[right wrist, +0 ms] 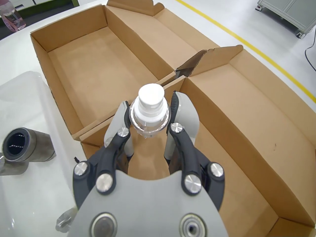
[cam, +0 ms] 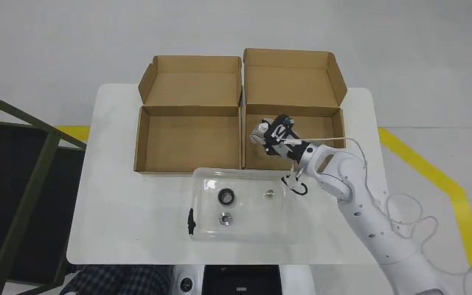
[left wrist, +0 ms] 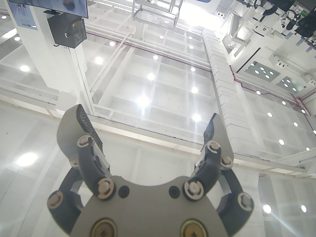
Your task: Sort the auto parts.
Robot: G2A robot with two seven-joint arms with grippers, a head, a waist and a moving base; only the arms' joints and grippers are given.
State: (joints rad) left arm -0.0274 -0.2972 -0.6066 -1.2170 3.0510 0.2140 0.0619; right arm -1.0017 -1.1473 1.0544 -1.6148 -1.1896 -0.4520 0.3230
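My right gripper (right wrist: 150, 108) is shut on a clear, round part with a white cap (right wrist: 151, 99). In the top view the right gripper (cam: 268, 137) holds this part (cam: 259, 131) over the right cardboard box (cam: 324, 147), close to the wall it shares with the left cardboard box (cam: 184, 144). Both boxes look empty inside. A clear plastic tray (cam: 243, 232) near the front holds a black ring bearing (cam: 226, 196), a small metal piece (cam: 270, 193) and a flanged metal part (cam: 225, 218). My left gripper (left wrist: 148, 122) is open, pointing up at the ceiling.
A small black piece (cam: 191, 220) sits at the tray's left edge. A steel sleeve (right wrist: 27, 146) lies in the tray close to my right wrist. Both box lids (cam: 295, 70) stand open at the back. A dark frame (cam: 33, 192) stands left of the table.
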